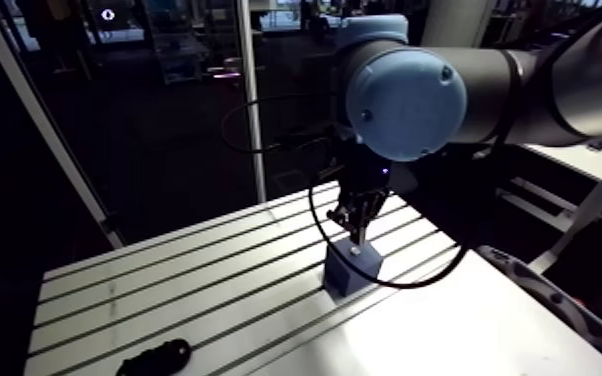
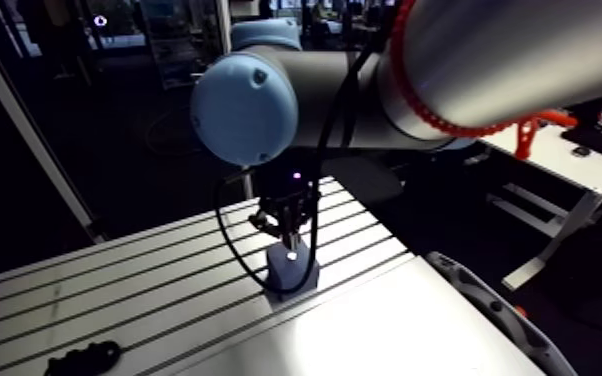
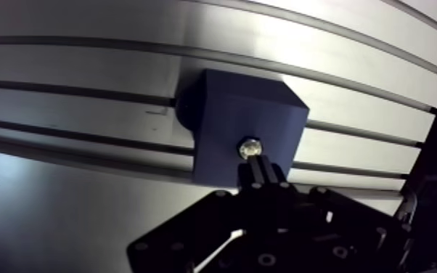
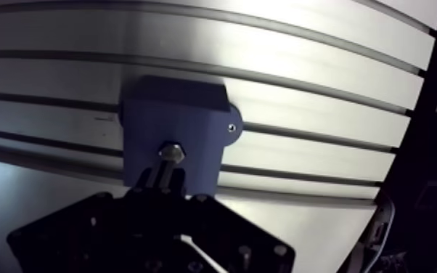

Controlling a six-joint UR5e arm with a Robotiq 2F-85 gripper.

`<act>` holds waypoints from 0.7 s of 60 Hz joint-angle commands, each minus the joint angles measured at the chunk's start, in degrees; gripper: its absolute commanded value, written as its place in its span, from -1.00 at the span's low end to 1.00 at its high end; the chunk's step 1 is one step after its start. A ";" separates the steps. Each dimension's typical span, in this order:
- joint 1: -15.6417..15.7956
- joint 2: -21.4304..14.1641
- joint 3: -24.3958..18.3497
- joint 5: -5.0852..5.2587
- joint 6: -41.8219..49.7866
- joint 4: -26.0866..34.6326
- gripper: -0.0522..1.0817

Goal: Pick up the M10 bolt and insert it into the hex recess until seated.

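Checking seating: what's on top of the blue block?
The bolt, pinched in the gripper, meets the top of the blue block. The recess beneath is covered, so seating depth can't be seen.

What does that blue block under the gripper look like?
The blue block is a dark blue, boxy piece that looks like matte plastic. A small rounded tab with a hole in it sticks out of one side. The block sits flat on the slotted aluminium table. A shiny bolt with a six-sided end shows at its top face, and the gripper hangs right over that spot. How deep the bolt sits cannot be told.
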 commanded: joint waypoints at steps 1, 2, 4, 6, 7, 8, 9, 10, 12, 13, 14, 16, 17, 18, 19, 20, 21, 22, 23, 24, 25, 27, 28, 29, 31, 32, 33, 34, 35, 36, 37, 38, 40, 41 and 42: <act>-0.03 0.75 0.08 0.13 1.63 0.07 0.99; -0.03 0.82 0.07 0.06 1.61 -0.01 0.99; -0.03 0.91 -0.01 -0.10 1.61 -0.02 0.99; -0.03 0.99 -0.17 -0.04 1.54 -0.02 0.99; -0.03 0.99 -0.17 -0.04 1.54 -0.02 0.99; -0.03 1.01 -0.34 -0.11 1.38 -0.02 0.99; -0.03 1.01 -0.34 -0.11 1.38 -0.02 0.99; -0.03 1.01 -0.52 -0.12 1.28 -0.02 0.99; -0.03 1.08 -0.69 -0.12 1.19 -0.02 0.99; -0.03 1.10 -0.72 -0.12 1.10 -0.02 0.99; -0.03 1.10 -0.72 -0.12 1.10 -0.02 0.99; -0.03 1.18 -0.88 -0.05 1.01 -0.02 0.99; -0.03 1.18 -0.88 -0.05 1.01 -0.02 0.99; -0.03 1.18 -0.88 -0.05 1.01 -0.02 0.99; -0.03 1.33 -0.82 0.04 1.00 -0.02 0.99; -0.03 1.33 -0.82 0.04 1.00 -0.02 0.99; -0.03 1.43 -0.81 -0.02 1.00 -0.02 0.99; -0.03 1.43 -0.81 -0.02 1.00 -0.02 0.99; -0.03 1.52 -0.74 -0.03 1.07 -0.02 0.99; -0.03 1.61 -0.65 -0.04 1.08 -0.02 0.99; -0.03 1.61 -0.65 -0.04 1.08 -0.02 0.99; -0.03 1.62 -0.56 -0.11 1.08 -0.02 0.99; -0.03 1.62 -0.55 -0.05 1.08 -0.02 0.99; -0.03 1.62 -0.55 -0.05 1.08 -0.02 0.99; -0.03 1.62 -0.55 0.11 1.08 -0.02 0.99; -0.03 1.62 -0.55 0.14 1.16 -0.02 0.99; -0.03 1.62 -0.55 0.14 1.16 -0.02 0.99; -0.03 1.55 -0.55 0.06 1.17 0.06 0.99; -0.03 1.55 -0.55 0.06 1.17 0.06 0.99; -0.03 1.54 -0.62 0.13 1.17 0.07 0.99; -0.03 1.54 -0.62 0.13 1.17 0.07 0.99; -0.03 1.54 -0.63 0.06 1.17 0.07 0.99; -0.03 1.54 -0.64 0.05 1.17 0.14 0.99; -0.03 1.54 -0.64 0.05 1.17 0.14 0.99; -0.03 1.54 -0.71 0.05 1.17 0.15 0.99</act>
